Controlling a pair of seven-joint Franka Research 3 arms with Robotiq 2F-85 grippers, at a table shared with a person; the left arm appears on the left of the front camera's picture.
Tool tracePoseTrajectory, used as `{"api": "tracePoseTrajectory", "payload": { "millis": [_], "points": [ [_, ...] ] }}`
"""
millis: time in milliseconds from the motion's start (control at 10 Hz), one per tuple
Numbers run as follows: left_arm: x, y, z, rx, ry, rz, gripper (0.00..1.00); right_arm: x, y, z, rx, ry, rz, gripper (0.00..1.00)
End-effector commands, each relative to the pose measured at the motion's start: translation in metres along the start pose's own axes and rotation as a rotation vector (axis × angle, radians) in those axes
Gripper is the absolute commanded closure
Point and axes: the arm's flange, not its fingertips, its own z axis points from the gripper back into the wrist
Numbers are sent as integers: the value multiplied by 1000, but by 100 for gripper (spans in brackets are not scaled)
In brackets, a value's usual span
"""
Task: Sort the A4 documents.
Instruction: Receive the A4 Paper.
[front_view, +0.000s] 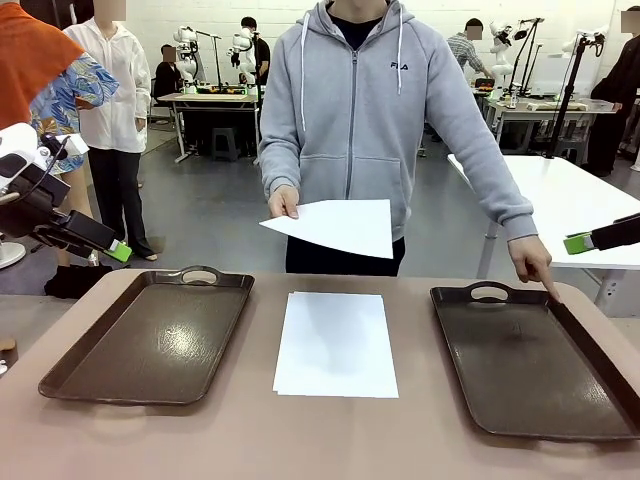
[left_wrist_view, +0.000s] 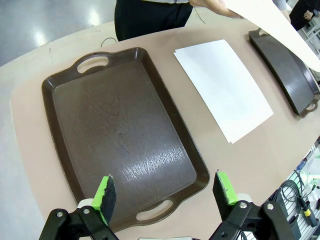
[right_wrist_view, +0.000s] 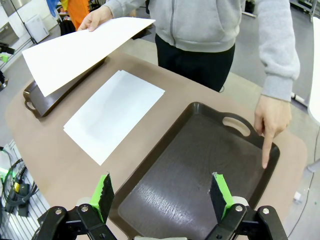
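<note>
Tan tabletop (front_view: 250, 440) carries two dark brown trays, a left tray (front_view: 150, 340) and a right tray (front_view: 535, 365), near its side edges. Between them lies a flat pile of plain white A4 documents (front_view: 336, 343), number unclear. One more white sheet (front_view: 335, 226) hangs from the person's hand (front_view: 284, 203) over the far edge, while the other hand (front_view: 530, 262) fingers the right tray's rim. My left tool (left_wrist_view: 165, 190) and right tool (right_wrist_view: 161, 191) hover wide open, each above its own tray.

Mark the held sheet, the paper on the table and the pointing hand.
held sheet (front_view: 343, 228), front view, middle of the sheet
paper on the table (front_view: 335, 345), front view, its centre
pointing hand (right_wrist_view: 273, 116), right wrist view, back of hand
</note>
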Motion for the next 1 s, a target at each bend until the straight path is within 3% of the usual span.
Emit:
{"api": "tracePoseTrajectory", "payload": {
  "millis": [0,500,900],
  "points": [
    [0,1,0,-5,-1,2,0,-1,0,-1,6,-1,-3,0],
    [0,1,0,-5,-1,2,0,0,0,0,0,0,0,0],
    [0,1,0,-5,-1,2,0,26,1,-32,91,125,-94,0]
  ]
}}
